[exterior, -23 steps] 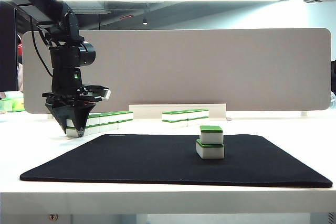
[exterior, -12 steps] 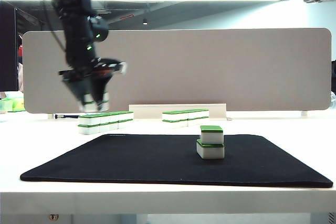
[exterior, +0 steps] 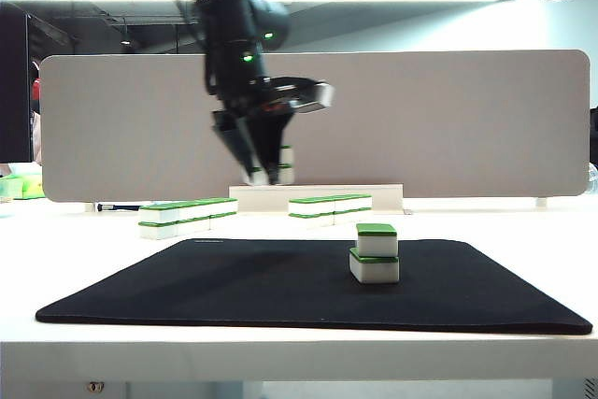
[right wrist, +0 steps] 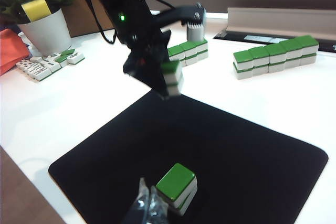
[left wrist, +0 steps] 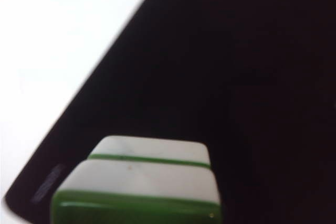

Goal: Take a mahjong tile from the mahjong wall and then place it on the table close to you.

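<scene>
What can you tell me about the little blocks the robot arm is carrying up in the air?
The mahjong tiles are two white blocks with green faces, stacked together and looking smooth like plastic. The left gripper pinches them between its dark fingers, high above the black mat, touching nothing else. The right wrist view shows them tilted, near the mat's back edge.

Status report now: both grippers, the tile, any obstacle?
Left gripper shut on two stacked tiles, high over black mat. Right gripper high, away from tile stack, state unclear. Path unobstructed.

We see a white worktop (exterior: 523, 221) bearing a black mat (exterior: 234, 282), two rows of tiles (exterior: 187, 215), and perhaps loose tiles (right wrist: 44, 65) near a plant pot (right wrist: 47, 32).
</scene>
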You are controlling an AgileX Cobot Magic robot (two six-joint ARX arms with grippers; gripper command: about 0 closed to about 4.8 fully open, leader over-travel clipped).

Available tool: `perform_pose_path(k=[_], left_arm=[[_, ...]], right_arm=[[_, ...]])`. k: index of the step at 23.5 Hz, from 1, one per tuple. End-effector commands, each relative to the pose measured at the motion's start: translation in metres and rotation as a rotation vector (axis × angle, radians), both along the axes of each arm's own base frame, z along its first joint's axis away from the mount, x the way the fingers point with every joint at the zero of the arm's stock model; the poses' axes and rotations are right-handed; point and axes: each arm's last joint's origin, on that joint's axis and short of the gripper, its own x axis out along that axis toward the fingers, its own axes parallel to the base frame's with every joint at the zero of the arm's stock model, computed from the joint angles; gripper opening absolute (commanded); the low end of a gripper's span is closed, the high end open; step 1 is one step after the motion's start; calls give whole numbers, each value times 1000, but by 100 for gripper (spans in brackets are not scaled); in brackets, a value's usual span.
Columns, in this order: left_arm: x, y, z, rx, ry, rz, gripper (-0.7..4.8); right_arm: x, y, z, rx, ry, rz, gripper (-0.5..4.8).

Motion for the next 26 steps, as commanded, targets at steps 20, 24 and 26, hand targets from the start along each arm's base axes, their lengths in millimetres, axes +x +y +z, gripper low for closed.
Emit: perform_pose_path(k=[20,24,26], left_arm=[[-35,-51,5,8,0,-9,119],[-32,-44,7,-11,28,116,120],[-33,-41,8,-10,33,125,120]], right_arm=[[1,-1,3,-5,-32,-43,-1],[1,-1,3,-5,-31,-43,-1],[1,-1,3,-5,-31,-43,-1]])
